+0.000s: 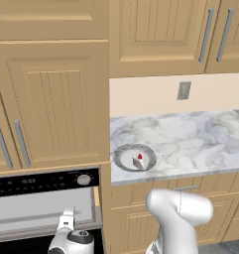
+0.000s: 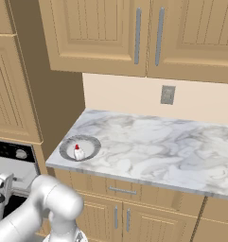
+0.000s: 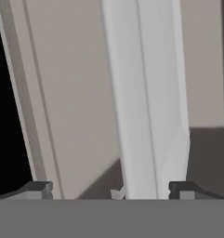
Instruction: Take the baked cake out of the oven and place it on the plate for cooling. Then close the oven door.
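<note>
Left base view: a marble bench (image 1: 200,139) runs along the right side under beige wall cabinets (image 1: 160,34). Near its left front corner sits the plate (image 1: 122,158), round with a grey rim, and the baked cake (image 1: 139,162), a tiny pale wedge with a red top, lies on it. At lower left is the oven (image 1: 41,182), with its black control panel and a silver knob. Below the panel a pale grey surface, seemingly the oven door (image 1: 36,208), stands part way open. The white arm reaches down in front of it, and the tool (image 1: 67,216) sits at the door's lower right.

Right base view: the plate (image 2: 89,142) with the cake (image 2: 78,152) rests at the bench's (image 2: 162,146) left front corner. The oven (image 2: 9,151) shows at the left edge, the arm's wrist beside it.

Hand view: the tool (image 3: 112,189) has its two dark tips spread wide apart, holding nothing. A pale grey edge of the door (image 3: 150,102) rises between them; contact cannot be told.
</note>
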